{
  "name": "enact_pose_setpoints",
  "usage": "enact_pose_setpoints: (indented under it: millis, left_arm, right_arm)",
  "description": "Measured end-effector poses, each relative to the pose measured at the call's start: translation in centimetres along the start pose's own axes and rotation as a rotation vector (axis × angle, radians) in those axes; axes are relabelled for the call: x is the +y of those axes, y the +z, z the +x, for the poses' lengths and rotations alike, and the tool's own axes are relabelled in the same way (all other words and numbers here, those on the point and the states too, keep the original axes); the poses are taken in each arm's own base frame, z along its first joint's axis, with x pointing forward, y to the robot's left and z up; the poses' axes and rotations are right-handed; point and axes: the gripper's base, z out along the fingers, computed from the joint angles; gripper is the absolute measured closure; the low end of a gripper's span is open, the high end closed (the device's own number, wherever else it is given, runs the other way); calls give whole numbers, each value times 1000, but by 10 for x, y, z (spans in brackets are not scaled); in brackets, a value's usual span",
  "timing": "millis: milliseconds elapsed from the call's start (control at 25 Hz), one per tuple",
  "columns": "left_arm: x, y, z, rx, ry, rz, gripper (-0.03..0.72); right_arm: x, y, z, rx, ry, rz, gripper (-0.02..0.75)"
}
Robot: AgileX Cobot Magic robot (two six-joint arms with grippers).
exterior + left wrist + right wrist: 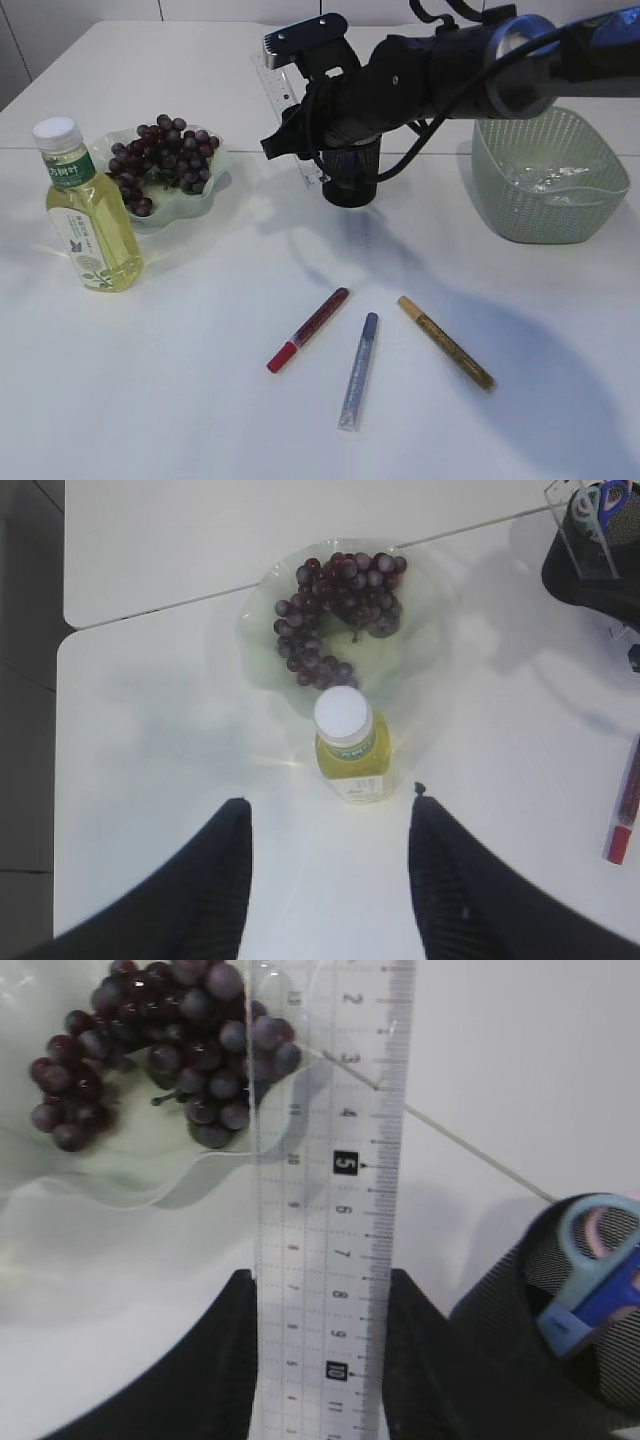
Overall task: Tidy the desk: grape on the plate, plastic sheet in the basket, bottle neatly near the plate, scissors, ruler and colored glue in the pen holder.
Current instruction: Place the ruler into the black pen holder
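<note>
Three glue pens lay nearest on the bench (pixel 200 400): one red (pixel 308 329), one silver-blue (pixel 359 371), one gold (pixel 445 342). Behind stood one bottle (pixel 85 205), one plate (pixel 215 175) of grapes (pixel 160 160), one basket (pixel 550 175) and one pen holder (pixel 350 178).

The left claw (pixel 330 880) hung wide and empty above the bottle.

The right claw (pixel 320 1360) pinched one clear ruler (pixel 335 1200) beside the holder, where one pair of scissors (pixel 595 1280) stood.

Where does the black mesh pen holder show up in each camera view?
Exterior view: black mesh pen holder, centre top, behind the right gripper.
Left wrist view: top right corner.
Right wrist view: bottom right.
Shared landmark: the dark purple grapes on the pale green plate.
</note>
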Motion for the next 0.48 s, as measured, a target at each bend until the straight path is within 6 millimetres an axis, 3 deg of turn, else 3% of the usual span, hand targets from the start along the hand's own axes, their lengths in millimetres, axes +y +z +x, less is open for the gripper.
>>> enact_pose_setpoints:
  millis: [480]
  left_arm:
    - [-2,9,-2,22,5,-1,317]
  right_arm:
    - [-20,-12,-5,-281,6,137,476]
